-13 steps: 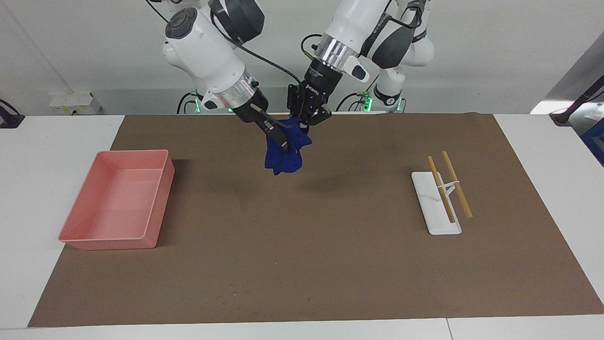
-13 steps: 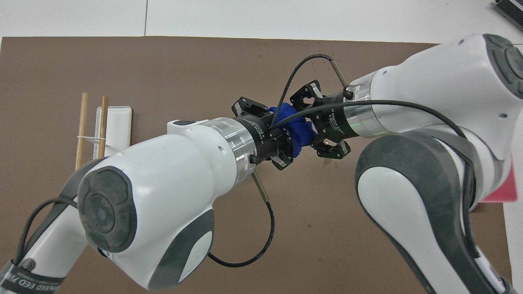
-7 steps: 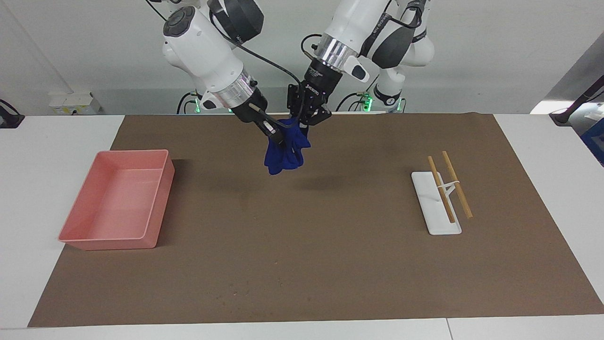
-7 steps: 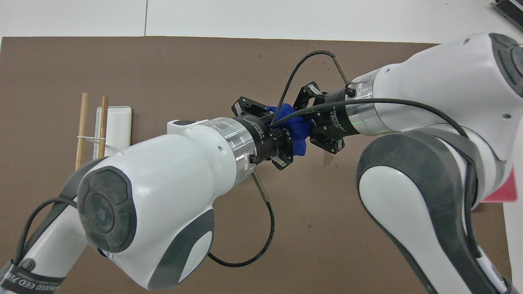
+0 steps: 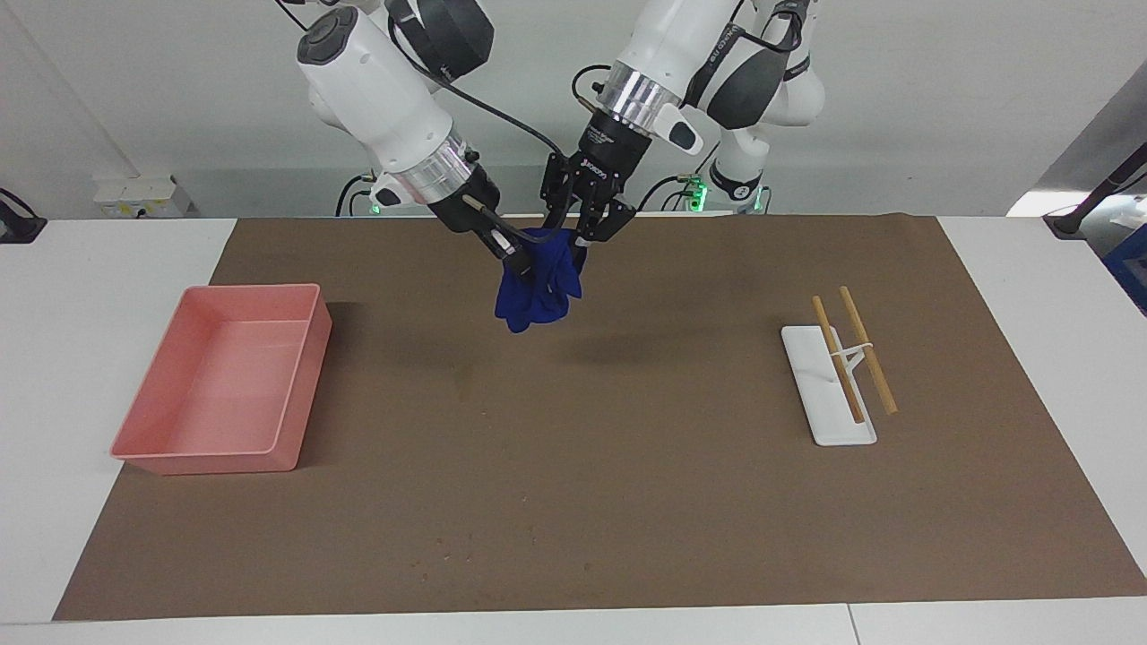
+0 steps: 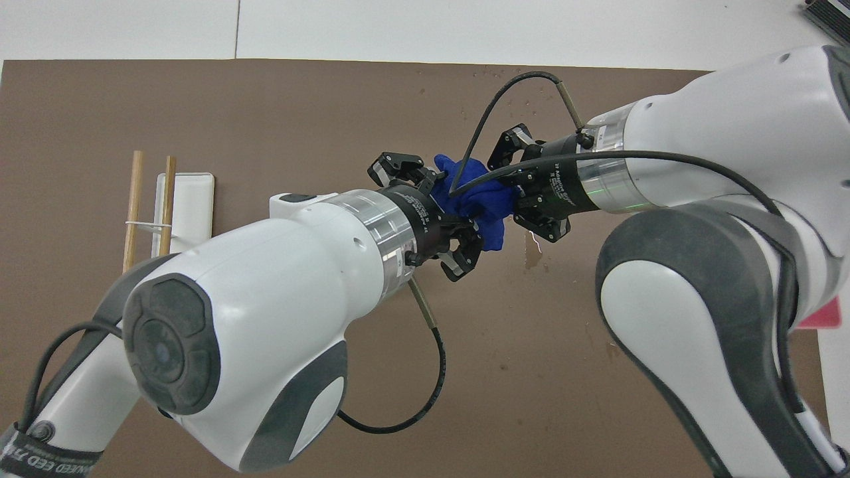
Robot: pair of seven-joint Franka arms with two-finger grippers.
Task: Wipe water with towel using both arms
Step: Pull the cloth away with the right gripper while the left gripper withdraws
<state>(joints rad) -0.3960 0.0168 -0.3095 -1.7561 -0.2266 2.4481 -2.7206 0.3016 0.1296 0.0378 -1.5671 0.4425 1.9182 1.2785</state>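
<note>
Above the brown mat (image 5: 627, 502), both arms are meeting in mid-air: the right gripper (image 5: 522, 266) is clamping tight on the blue towel (image 5: 536, 291), which is dangling bunched, while the left gripper (image 5: 579, 235) is sitting at its top edge, fingers parted

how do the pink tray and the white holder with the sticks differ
The pink tray is the larger of the two, with raised walls; the white holder is a slim flat slab. The tray holds nothing visible; the holder carries two wooden sticks laid on a small rack. The tray lies toward the right arm's end of the table, the holder toward the left arm's end. Both rest on the brown mat, untouched by either arm.
</note>
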